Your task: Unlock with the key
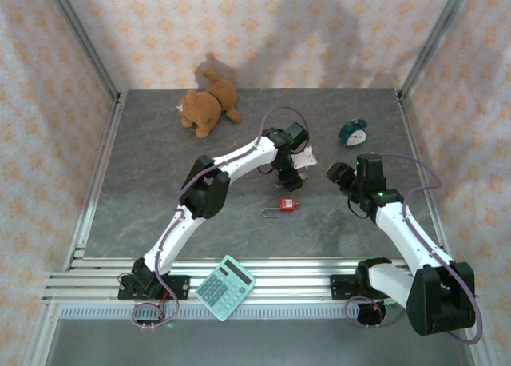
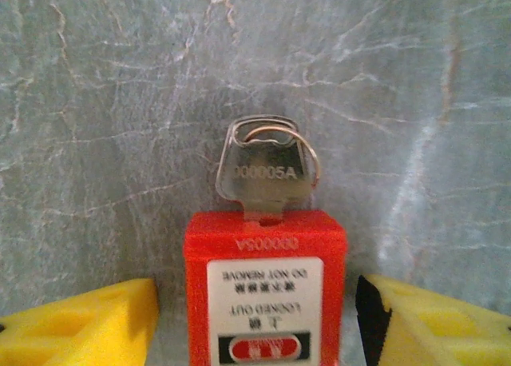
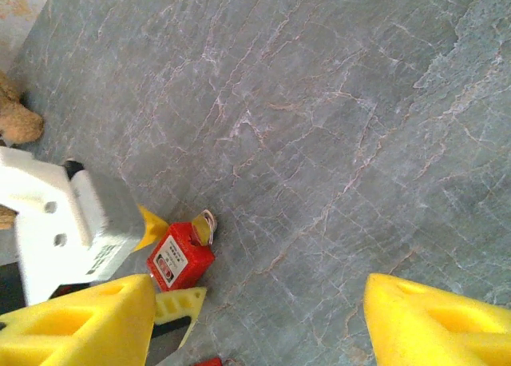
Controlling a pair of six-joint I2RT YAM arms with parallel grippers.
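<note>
Grey marbled table [image 1: 152, 166], floral curtain walls [image 1: 279, 30]; left gripper [image 2: 255, 290], fingers parted, straddles the red padlock [image 2: 265, 246] untouched, right gripper [image 3: 257, 278] spread wide, empty, at its three o'clock.

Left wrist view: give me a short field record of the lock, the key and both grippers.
padlock: red, label facing the camera
key: silver, inserted in the padlock's end
left gripper: open, one finger on either side of the padlock, gaps visible
right gripper: open, empty, over bare table

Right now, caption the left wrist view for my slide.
Key seated in red padlock, open left gripper straddling it.
</note>
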